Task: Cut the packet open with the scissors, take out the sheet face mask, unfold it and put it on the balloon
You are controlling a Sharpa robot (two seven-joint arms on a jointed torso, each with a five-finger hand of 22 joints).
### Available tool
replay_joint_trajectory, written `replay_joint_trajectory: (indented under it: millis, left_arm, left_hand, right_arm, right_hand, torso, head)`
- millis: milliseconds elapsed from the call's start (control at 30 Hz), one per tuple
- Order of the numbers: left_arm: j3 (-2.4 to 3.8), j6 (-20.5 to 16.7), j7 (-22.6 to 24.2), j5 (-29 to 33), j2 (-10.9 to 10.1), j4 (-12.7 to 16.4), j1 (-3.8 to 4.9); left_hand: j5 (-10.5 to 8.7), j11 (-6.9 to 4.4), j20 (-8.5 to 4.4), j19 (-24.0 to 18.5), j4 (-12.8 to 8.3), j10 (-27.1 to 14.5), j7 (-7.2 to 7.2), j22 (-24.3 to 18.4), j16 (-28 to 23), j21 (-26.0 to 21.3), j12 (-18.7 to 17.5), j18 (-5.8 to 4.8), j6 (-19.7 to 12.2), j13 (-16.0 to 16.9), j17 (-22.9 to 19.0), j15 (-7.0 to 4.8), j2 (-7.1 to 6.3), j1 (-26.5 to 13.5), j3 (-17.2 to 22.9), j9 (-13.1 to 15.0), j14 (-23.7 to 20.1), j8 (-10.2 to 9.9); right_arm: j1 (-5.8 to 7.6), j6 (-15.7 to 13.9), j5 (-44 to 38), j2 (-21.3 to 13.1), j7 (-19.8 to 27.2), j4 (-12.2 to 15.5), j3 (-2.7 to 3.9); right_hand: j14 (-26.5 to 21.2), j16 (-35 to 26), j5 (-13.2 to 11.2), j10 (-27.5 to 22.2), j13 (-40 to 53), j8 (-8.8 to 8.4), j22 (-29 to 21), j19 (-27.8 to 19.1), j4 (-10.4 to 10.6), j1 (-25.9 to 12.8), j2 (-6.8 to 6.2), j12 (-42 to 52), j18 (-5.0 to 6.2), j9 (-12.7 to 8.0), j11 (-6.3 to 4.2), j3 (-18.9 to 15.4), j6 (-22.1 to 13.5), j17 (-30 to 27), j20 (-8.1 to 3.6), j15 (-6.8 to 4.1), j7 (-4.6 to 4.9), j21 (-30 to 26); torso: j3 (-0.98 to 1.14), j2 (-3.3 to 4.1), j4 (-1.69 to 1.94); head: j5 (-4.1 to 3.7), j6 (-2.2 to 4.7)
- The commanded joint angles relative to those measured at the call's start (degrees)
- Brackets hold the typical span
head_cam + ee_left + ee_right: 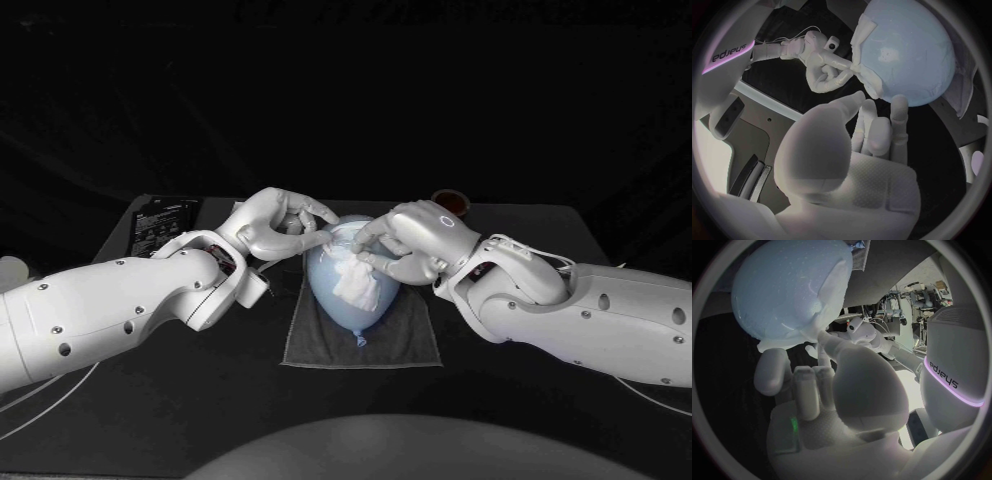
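Pale blue rubber balloon [325, 292] on grey cloth towel [408, 345], table centre; white sheet face mask [355, 280] bunched on its upper middle. Right hand [411, 240] pinches mask fold; left hand [274, 228] holds nothing, fingertips bracing balloon's far-left. Draw mask leftward slowly, balloon braced.

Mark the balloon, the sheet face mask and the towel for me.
balloon [335, 300], head view, bare lower body.
sheet face mask [352, 277], head view, bunched middle.
towel [407, 342], head view, bare near part.
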Motion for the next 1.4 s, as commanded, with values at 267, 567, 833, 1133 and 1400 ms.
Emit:
replay_joint_trajectory:
  millis: [267, 567, 833, 1133, 1400]
  left_arm:
    - [0.06, 0.65, -1.66, -3.98, 0.80, -0.47, 0.00]
    - [0.06, 1.85, -1.30, -4.81, 0.81, -0.33, 0.00]
    - [0.06, 2.31, -1.58, -5.41, 0.87, -0.61, -0.01]
    - [0.05, 2.41, -2.14, -5.84, 1.31, -1.24, -0.03]
    - [0.05, 2.47, -4.10, -7.13, 1.55, -1.97, -0.04]
  left_hand:
    - [-0.08, -0.40, -0.20, 0.76, -0.39, 1.85, -0.40, 0.50, 0.55, 0.55, 3.80, 0.00, 1.43, 4.71, 0.87, -0.21, 0.18, 0.00, -0.60, 0.26, 0.68, 0.80]
    - [-0.08, -0.64, -0.29, 0.78, -0.61, 2.55, -0.65, 0.66, 0.64, 0.69, 5.54, -0.03, 2.12, 6.93, 1.17, -0.41, 0.22, 0.04, -0.70, 0.38, 0.73, 1.08]
    - [-0.08, -0.70, -0.34, 0.74, -0.79, 2.45, -0.68, 0.71, 0.67, 0.76, 6.02, -0.03, 1.91, 7.40, 1.21, -0.48, 0.16, 0.10, -0.71, 0.28, 0.70, 0.86]
    - [-0.08, -0.38, -0.37, 0.64, -1.02, 1.88, -0.30, 0.79, 0.75, 0.88, 6.52, -0.06, 0.74, 7.81, 1.39, -0.27, 0.15, 0.10, -0.58, -0.22, 0.66, -0.11]
    - [-0.08, 0.05, -0.27, 0.97, -1.30, 2.49, 0.15, 1.34, 0.98, 1.29, 7.76, -0.18, -0.61, 9.40, 2.13, 0.06, 0.05, 0.09, -0.53, -0.87, 0.90, -1.29]
  right_arm:
    - [0.02, -0.25, -0.39, 0.06, -0.17, 0.08, 0.05]
    - [0.02, -0.06, -0.36, 0.05, -0.24, -0.09, 0.05]
    - [0.02, -0.01, -0.35, 0.02, -0.25, -0.05, 0.05]
    - [0.03, -0.03, -0.35, 0.03, -0.23, 0.02, 0.07]
    - [0.06, -0.06, -0.32, 0.04, -0.21, 0.10, 0.10]
  right_hand:
    - [6.09, 0.28, 0.05, 5.97, 15.09, 0.22, 8.45, 0.12, 0.12, 0.00, 0.30, 0.29, -0.61, 0.05, -0.30, 0.37, 0.29, 15.10, -0.37, -0.33, -0.02, 0.08]
    - [6.09, 0.28, 0.05, 5.97, 15.09, 0.22, 8.45, 0.12, 0.12, 0.00, 0.30, 0.29, -0.61, 0.05, -0.30, 0.37, 0.29, 15.10, -0.37, -0.33, -0.02, 0.08]
    - [6.09, 0.28, 0.05, 5.97, 15.09, 0.22, 8.45, 0.12, 0.12, 0.00, 0.30, 0.29, -0.61, 0.05, -0.30, 0.37, 0.29, 15.10, -0.37, -0.33, -0.02, 0.08]
    - [6.09, 0.28, 0.05, 5.97, 15.09, 0.22, 8.45, 0.12, 0.12, 0.00, 0.30, 0.29, -0.61, 0.05, -0.30, 0.37, 0.29, 15.10, -0.37, -0.33, -0.02, 0.08]
    - [6.09, 0.28, 0.05, 5.97, 15.09, 0.41, 8.46, 0.14, 0.05, -0.06, 0.27, 0.29, -0.62, 0.18, -0.31, 0.56, 0.22, 15.10, -0.39, -0.35, -0.02, 0.13]
  torso:
    - [-0.06, -0.04, 0.09]
    - [-0.08, -0.03, 0.09]
    - [-0.08, 0.00, 0.06]
    - [-0.06, 0.02, 0.06]
    - [-0.06, 0.00, 0.06]
  head:
    - [-0.23, -0.17]
    - [-0.35, -0.21]
    - [-0.38, -0.26]
    - [-0.48, -0.31]
    - [-0.55, -0.31]
